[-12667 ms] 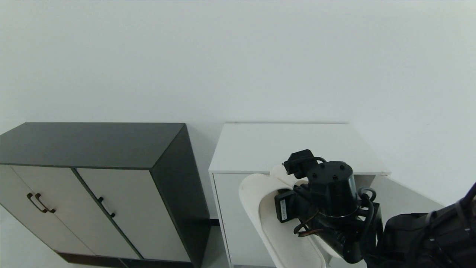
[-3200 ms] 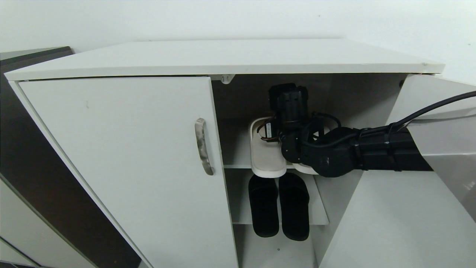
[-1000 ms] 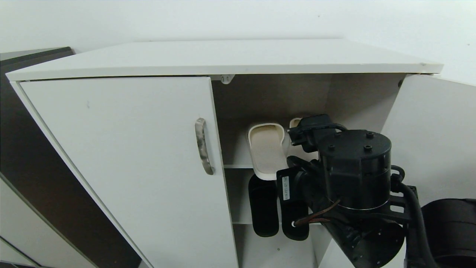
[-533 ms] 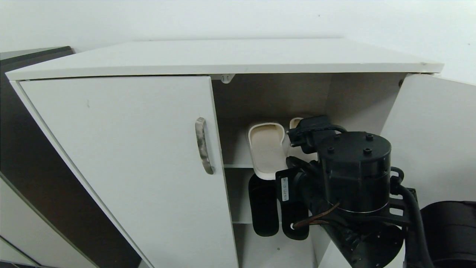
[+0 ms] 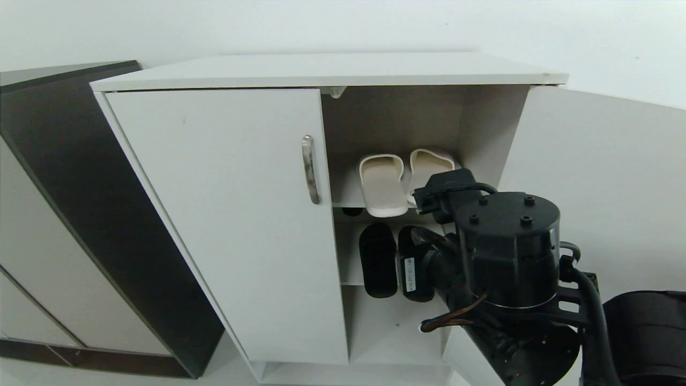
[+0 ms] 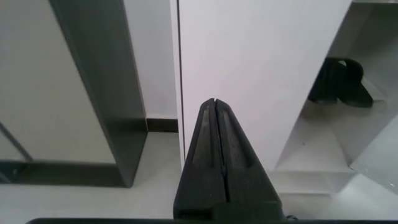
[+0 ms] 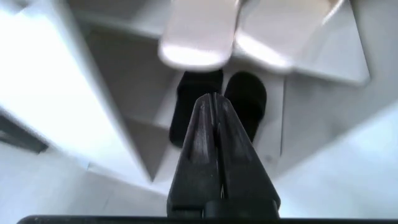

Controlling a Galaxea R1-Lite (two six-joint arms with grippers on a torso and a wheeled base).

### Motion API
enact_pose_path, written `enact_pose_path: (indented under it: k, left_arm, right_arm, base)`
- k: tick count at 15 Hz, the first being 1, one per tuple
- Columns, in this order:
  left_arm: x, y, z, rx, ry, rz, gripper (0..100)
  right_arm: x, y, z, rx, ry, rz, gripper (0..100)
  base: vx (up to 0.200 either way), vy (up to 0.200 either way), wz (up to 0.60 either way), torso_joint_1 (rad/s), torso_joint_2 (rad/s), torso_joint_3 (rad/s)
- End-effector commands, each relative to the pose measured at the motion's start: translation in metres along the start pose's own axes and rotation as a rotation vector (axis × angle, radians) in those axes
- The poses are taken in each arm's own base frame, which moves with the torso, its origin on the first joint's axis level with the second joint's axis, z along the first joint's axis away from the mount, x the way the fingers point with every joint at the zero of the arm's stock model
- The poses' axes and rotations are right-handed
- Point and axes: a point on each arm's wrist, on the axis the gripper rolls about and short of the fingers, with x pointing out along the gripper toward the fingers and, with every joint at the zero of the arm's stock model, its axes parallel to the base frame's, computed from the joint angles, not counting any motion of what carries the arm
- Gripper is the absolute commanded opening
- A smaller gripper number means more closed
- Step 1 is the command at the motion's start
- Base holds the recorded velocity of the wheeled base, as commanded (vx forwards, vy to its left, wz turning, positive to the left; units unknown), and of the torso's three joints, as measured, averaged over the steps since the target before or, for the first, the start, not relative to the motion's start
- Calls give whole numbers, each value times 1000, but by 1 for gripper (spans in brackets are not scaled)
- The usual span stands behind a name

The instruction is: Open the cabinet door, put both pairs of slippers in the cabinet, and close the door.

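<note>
The white cabinet (image 5: 332, 67) stands with its right door (image 5: 595, 182) swung open and its left door (image 5: 230, 214) closed. The white slippers (image 5: 381, 185) lie side by side on the upper shelf, and the black slippers (image 5: 378, 260) on the shelf below. My right arm (image 5: 504, 252) hangs in front of the open half, outside the cabinet. My right gripper (image 7: 216, 99) is shut with nothing in it and points at the black slippers (image 7: 249, 99), below the white slippers (image 7: 199, 31). My left gripper (image 6: 214, 106) is shut and empty, low in front of the closed left door (image 6: 249, 56).
A dark cabinet (image 5: 64, 161) with pale doors stands a little way from the white cabinet's left side. The closed door carries a metal handle (image 5: 308, 169). Bare floor (image 6: 155, 186) lies before both cabinets. The lowest compartment (image 5: 391, 321) holds nothing.
My right gripper let go of the white slippers on the upper shelf and drew back out of the cabinet. The head camera has since moved back, so the cabinet looks smaller.
</note>
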Motion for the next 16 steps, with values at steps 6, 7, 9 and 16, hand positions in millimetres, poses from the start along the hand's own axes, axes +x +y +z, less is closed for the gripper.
enact_pose_path:
  k: [6,7,9,16]
  left_arm:
    - [0,0,0,4,-1,-4,0]
    - [0,0,0,4,-1,-4,0]
    - [0,0,0,4,-1,-4,0]
    - [0,0,0,4,-1,-4,0]
  right_arm:
    - [5,0,-10,-14,19,3,0]
    - [4,0,-10,-11,14,4,0]
    - [5,1,-9,-10,11,6,0]
    - [6,-2,-16,-28,33,22,0]
  base:
    - [-200,0,0,2,2,2]
    - [-200,0,0,2,2,2]
    - [-200,0,0,2,0,9]
    - [-143,0,0,3,1,2]
